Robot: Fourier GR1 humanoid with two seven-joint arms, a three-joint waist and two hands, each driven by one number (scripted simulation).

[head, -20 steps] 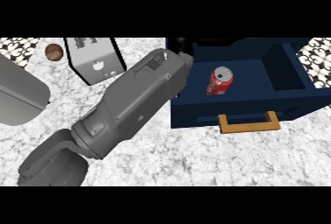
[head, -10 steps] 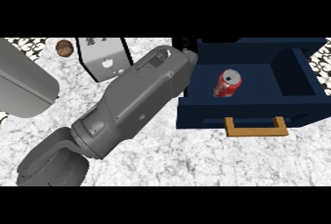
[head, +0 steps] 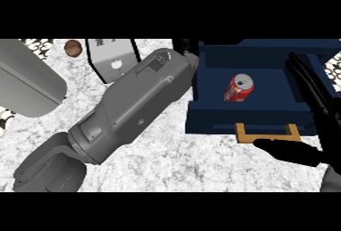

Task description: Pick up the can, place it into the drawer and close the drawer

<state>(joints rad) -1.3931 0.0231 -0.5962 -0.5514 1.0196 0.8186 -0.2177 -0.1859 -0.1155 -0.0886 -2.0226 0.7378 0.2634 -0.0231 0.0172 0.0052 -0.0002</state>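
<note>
Lying in drawer: can; forearm alongside.

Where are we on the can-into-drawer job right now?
Done: the red can lies on its side inside the open navy drawer. In hand: the right hand sits beside the drawer's tan handle, fingers stretched along the drawer's right wall, holding nothing. The left forearm reaches towards the drawer's left corner; its hand is mostly hidden. Left: push the drawer shut.
</note>
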